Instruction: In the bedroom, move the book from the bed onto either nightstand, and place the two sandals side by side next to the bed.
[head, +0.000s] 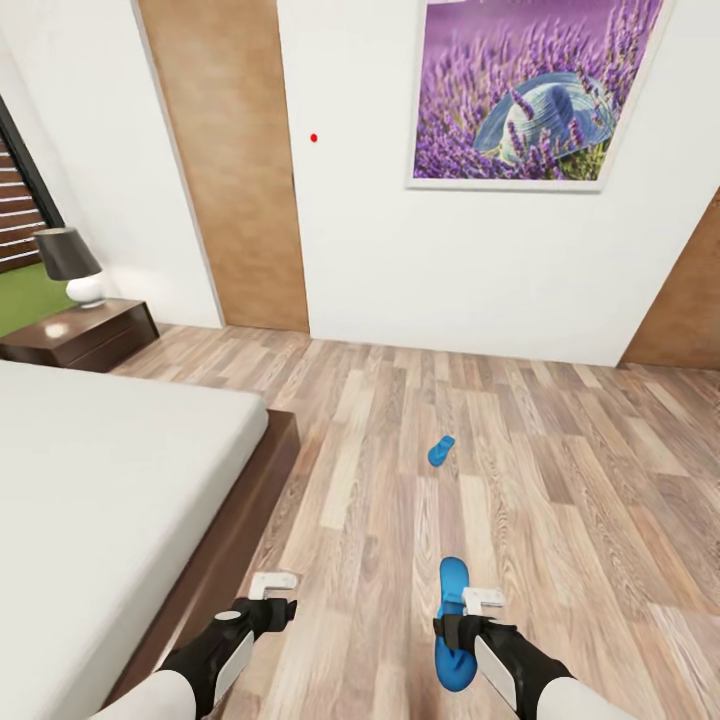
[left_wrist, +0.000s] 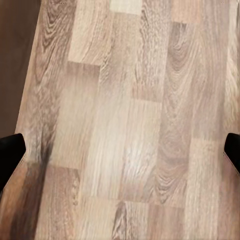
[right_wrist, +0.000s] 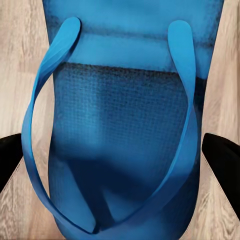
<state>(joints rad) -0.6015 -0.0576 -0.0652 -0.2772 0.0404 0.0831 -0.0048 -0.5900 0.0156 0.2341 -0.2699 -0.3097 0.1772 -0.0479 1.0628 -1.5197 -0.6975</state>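
My right gripper (head: 470, 610) holds a blue sandal (head: 453, 625) up above the wood floor (head: 560, 500), strap side up; fingers (right_wrist: 222, 165) either side of it. 2nd sandal (head: 441, 450) sits farther ahead, well apart. Left gripper (head: 268, 592) hangs open over bare planks, empty, w/ the bed (head: 100, 480) just beside it on its outer side. Nightstand (head: 85, 335) w/ lamp (head: 72, 265) beyond the bed.

Bed (head: 90, 480) left; 1 sandal (head: 441, 451) (head: 453, 625) on floor (head: 560, 500) right, 1 held in right gripper.
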